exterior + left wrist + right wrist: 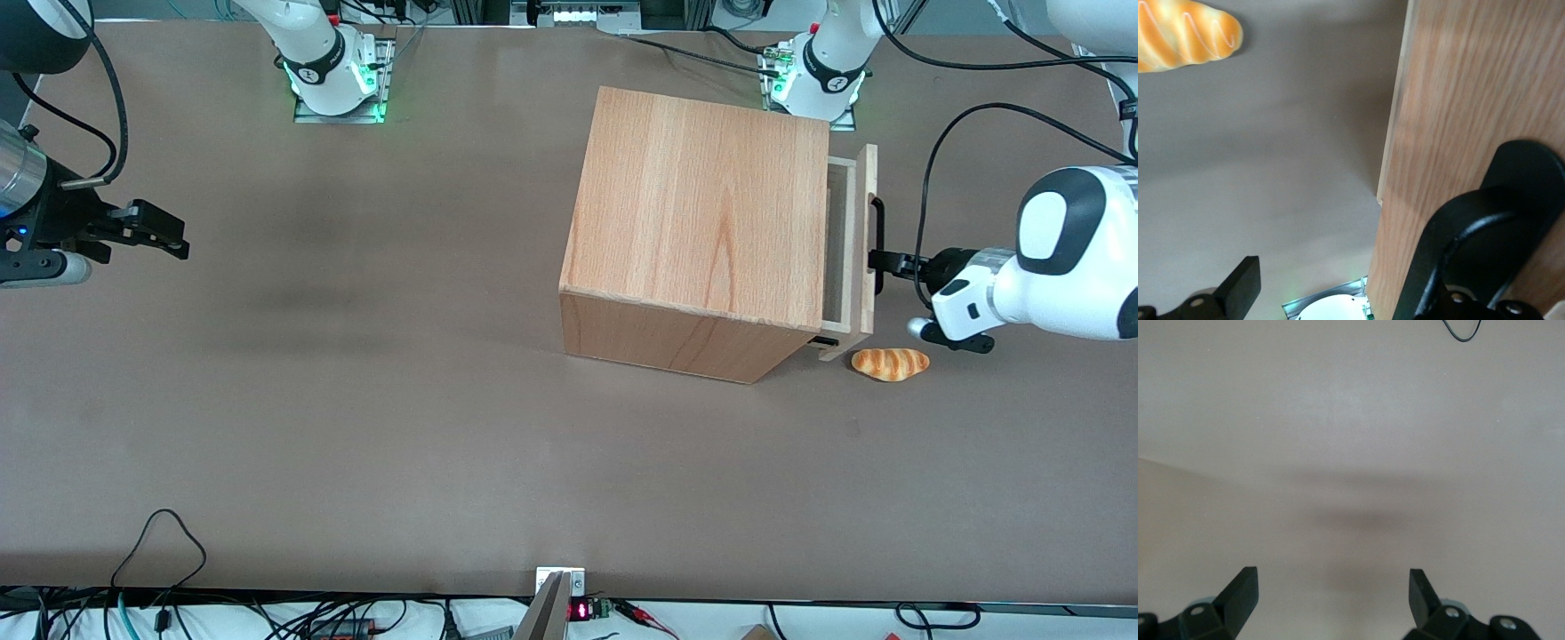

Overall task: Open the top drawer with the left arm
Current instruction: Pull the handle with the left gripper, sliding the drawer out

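At the drawer front, the gripper (882, 261) is reaching the black handle (877, 244), fingers spread around it; the top drawer (855, 253) is standing slightly open; a bread roll (890, 363) is lying nearby.

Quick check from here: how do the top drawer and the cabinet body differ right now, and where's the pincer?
The top drawer juts slightly out of the cabinet body, showing a gap; the body sits square on the table. The drawer front is a thin panel with a black bar handle; the body is a plain cube. The pincer is at that handle. Both are pale wood.
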{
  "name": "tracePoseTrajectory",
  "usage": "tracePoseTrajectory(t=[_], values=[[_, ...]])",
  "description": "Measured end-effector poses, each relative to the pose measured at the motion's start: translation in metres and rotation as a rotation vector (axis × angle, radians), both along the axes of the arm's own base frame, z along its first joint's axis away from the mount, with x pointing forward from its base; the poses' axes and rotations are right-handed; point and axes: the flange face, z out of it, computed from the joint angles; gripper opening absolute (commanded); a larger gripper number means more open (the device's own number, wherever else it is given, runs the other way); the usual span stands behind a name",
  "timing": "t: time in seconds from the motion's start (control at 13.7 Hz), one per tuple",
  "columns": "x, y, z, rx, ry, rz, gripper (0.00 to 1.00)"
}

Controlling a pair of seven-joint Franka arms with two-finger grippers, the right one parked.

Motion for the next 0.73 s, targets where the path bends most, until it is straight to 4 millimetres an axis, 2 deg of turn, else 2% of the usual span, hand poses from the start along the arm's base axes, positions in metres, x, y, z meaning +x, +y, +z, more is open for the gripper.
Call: tracePoseTrajectory(t=[0.36,0.73], values=[[0.003,0.023,0.006,0.051,-0.016,0.004,1.0],[0.004,0.072,0.005,0.058,-0.024,0.073,1.0]])
